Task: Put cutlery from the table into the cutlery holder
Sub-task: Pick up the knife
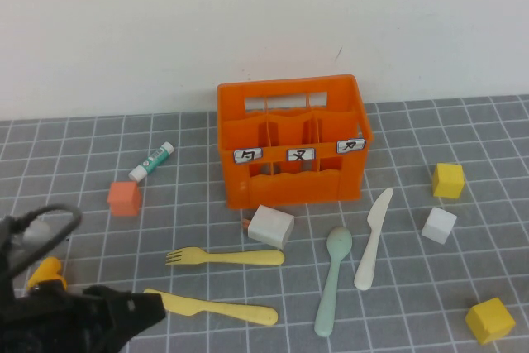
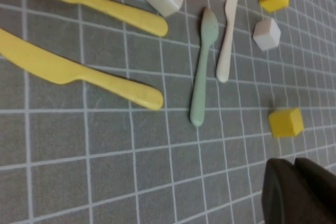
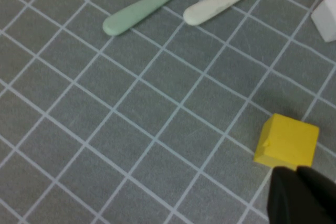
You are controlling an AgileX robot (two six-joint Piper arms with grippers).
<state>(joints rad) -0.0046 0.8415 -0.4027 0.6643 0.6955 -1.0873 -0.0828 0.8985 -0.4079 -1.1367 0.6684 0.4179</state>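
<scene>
The orange cutlery holder (image 1: 289,142) stands at the back middle of the grey tiled table (image 1: 413,295). In front of it lie the pale yellow fork (image 1: 225,256), pale yellow knife (image 1: 213,307), mint-green spoon (image 1: 331,277) and cream-white knife (image 1: 374,237). All four also show in the left wrist view: fork (image 2: 100,1), yellow knife (image 2: 73,72), spoon (image 2: 202,69), white knife (image 2: 227,35). My left gripper (image 2: 294,162) is shut and empty, well above the table at the front left (image 1: 140,312). My right gripper (image 3: 296,170) is shut and empty, well above the table, outside the high view.
A white block (image 1: 271,226) sits against the holder's front. A glue stick (image 1: 151,161) and a small orange cube (image 1: 124,197) lie at the left. A yellow cube (image 1: 448,180), a white cube (image 1: 439,225) and another yellow cube (image 1: 489,320) lie at the right.
</scene>
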